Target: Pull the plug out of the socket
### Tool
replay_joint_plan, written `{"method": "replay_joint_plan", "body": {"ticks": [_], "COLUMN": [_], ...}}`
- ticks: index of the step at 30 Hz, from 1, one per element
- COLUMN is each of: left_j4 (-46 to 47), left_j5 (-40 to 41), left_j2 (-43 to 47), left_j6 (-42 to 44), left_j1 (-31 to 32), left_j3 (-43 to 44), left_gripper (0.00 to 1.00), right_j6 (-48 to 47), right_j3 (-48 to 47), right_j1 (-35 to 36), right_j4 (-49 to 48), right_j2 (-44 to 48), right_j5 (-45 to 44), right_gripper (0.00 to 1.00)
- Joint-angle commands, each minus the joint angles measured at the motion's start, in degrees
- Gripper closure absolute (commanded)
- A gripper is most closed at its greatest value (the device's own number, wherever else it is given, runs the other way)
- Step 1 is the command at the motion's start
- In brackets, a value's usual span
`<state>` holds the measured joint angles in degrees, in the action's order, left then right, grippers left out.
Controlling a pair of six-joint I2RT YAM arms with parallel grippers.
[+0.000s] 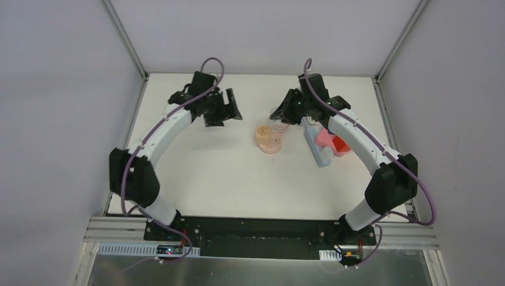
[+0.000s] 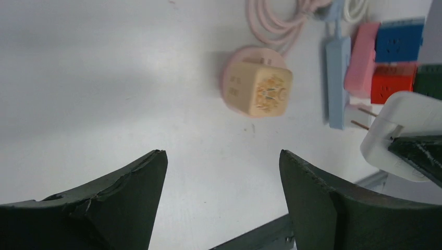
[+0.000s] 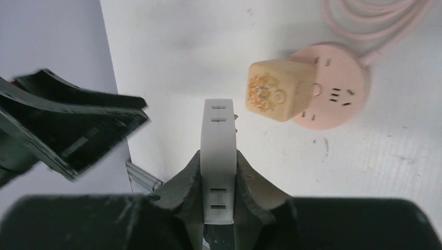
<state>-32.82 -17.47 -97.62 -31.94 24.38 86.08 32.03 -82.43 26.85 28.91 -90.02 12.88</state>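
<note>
Plug clamped in R gripper – above tabletop, near pink socket, L gripper spread wide, well apart.

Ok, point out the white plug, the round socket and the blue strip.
white plug [image 3: 218,151]: right wrist view, its narrow front face.
round socket [image 3: 339,99]: right wrist view, bare top face.
blue strip [image 2: 338,78]: left wrist view, middle of its body.

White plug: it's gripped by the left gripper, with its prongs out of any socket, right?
Not quite. The white plug is gripped by the right gripper, not the left gripper, which is open and empty; the right wrist view shows this. Its prongs are out of any socket.
</note>
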Motion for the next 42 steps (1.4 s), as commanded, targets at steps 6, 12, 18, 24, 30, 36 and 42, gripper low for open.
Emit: {"method": "replay_joint_plan", "body": {"ticks": [6, 12, 18, 24, 30, 36, 42], "left_j4": [2.65, -0.85, -0.15, 2.05, 9.72, 10.50, 11.99], "left_j5": [31.48, 48.80, 57.91, 59.08, 48.12, 41.57, 30.75], "left_j2": [30.96, 46.59, 60.20, 63.49, 62.06, 58.26, 53.62], "left_j6": [-0.66, -4.16, -6.34, -3.79, 1.16, 2.12, 5.49], "left_j1": [-8.01, -8.09, -8.08, -8.10, -8.04, -8.07, -8.04], "left_j3": [-23.01, -31.26, -38.60, -40.29, -41.89, -39.57, -37.45], "left_gripper": [0.20, 0.20, 0.20, 0.19, 0.18, 0.17, 0.16], "right_j6": [-8.80, -15.45, -21.00, -22.77, -22.82, -19.94, -13.62], "right_j3": [-1.29, -9.20, -12.52, -12.83, -12.13, -11.70, -6.96], "right_j1": [18.10, 27.17, 30.14, 31.19, 31.05, 28.80, 23.71], "right_j4": [-12.29, -10.01, -7.44, -2.48, 0.33, -0.74, -5.34], "right_j2": [-9.89, -22.97, -30.25, -33.73, -32.07, -26.27, -16.56], "right_j5": [15.35, 18.22, 21.33, 16.88, 10.44, 7.36, 1.70], "right_gripper": [0.98, 0.98, 0.87, 0.67, 0.36, 0.27, 0.29]}}
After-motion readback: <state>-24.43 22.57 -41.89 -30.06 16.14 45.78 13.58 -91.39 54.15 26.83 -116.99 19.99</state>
